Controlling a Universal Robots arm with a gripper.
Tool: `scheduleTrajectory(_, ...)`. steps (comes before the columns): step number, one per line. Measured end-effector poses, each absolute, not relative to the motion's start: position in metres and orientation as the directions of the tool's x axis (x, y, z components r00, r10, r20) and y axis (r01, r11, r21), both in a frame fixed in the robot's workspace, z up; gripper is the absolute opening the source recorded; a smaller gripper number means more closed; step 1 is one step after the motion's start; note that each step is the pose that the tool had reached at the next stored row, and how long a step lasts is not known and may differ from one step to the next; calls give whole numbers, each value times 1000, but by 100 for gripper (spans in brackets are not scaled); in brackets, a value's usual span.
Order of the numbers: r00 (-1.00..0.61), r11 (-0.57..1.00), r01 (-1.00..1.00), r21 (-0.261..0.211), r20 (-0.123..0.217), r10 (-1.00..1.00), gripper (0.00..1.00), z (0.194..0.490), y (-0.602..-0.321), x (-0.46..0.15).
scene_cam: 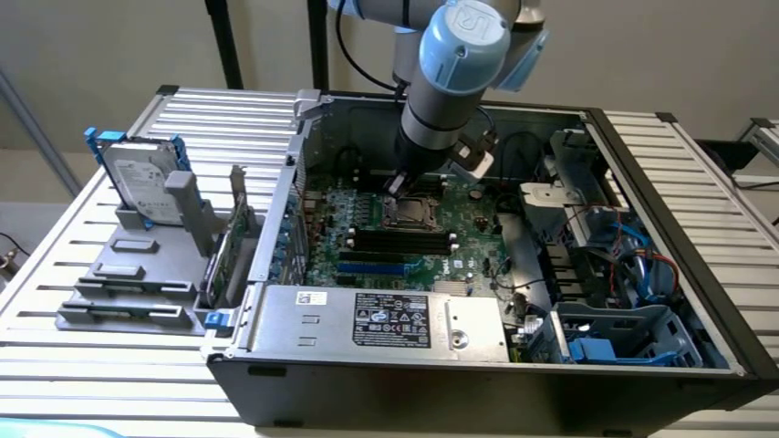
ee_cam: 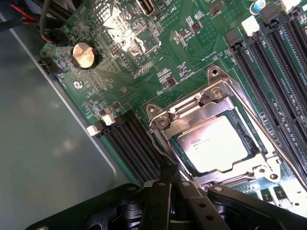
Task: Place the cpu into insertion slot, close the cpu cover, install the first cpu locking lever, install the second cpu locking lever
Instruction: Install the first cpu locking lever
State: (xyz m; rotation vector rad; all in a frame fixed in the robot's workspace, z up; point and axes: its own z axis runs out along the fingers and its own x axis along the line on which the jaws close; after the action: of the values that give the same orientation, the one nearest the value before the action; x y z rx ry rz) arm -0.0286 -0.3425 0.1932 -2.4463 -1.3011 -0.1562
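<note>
The cpu (ee_cam: pixel 213 143), a pale silvery square, lies in the insertion slot (scene_cam: pixel 414 213) on the green motherboard. The cpu cover (ee_cam: pixel 192 112), a silvery frame, is folded down around it. One thin wire locking lever (ee_cam: pixel 154 143) runs along the socket edge nearest my gripper; another lever (ee_cam: pixel 259 129) runs along the opposite edge. My gripper (ee_cam: pixel 169 168) has its black fingers together, and their tip is at the near lever beside the socket corner. In the exterior view the gripper (scene_cam: pixel 399 187) reaches down inside the computer case just behind the socket.
Long black memory slots (ee_cam: pixel 273 72) flank the socket on both sides. A coin battery (ee_cam: pixel 85 54) sits on the board. The grey case wall (ee_cam: pixel 43 143) is close by. A power supply (scene_cam: pixel 378 315) lies in front, and a hard drive (scene_cam: pixel 134 178) stands outside the case.
</note>
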Motion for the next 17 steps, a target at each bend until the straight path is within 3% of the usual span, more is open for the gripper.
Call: scheduleTrajectory(17, 569, -508, 819, -266, 265, 779, 11, 193, -342, -36)
